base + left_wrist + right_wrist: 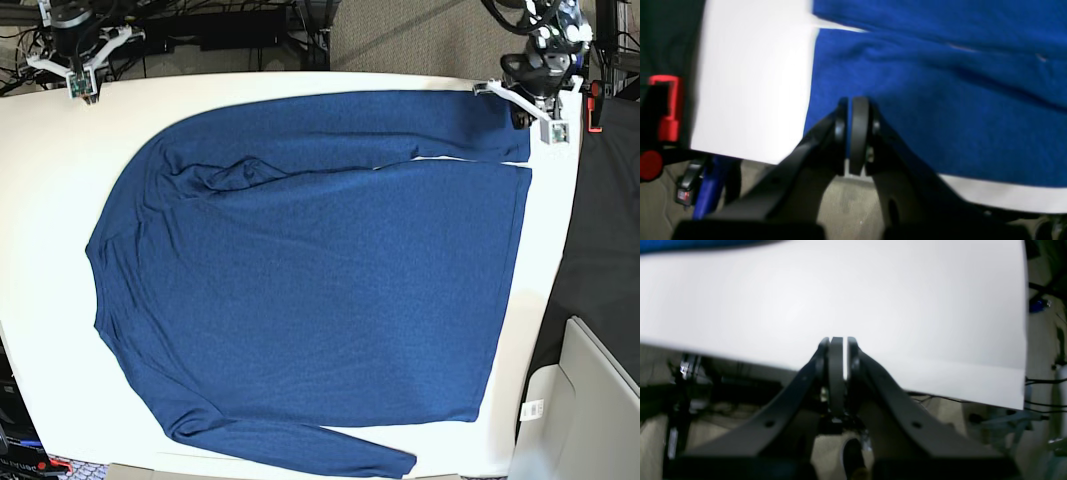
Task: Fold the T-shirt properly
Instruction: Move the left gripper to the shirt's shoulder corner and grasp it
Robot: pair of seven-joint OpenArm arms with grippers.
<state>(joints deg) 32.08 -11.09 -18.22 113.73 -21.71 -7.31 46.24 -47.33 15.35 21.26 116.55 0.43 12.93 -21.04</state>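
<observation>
The T-shirt lies spread flat on the white table, dark blue, long sleeves along the far and near sides, collar to the left. My left gripper hangs at the table's far right corner, by the far sleeve's cuff. In the left wrist view it is shut, well above the T-shirt at its far sleeve's cuff end, with no cloth visibly between the jaws. My right gripper is at the far left corner. It is shut over bare table, with only a blue sliver of T-shirt showing.
A red clamp sits off the table's edge beside the left arm. Black cloth hangs along the right side, with a pale box below it. Cables and dark gear run behind the far edge.
</observation>
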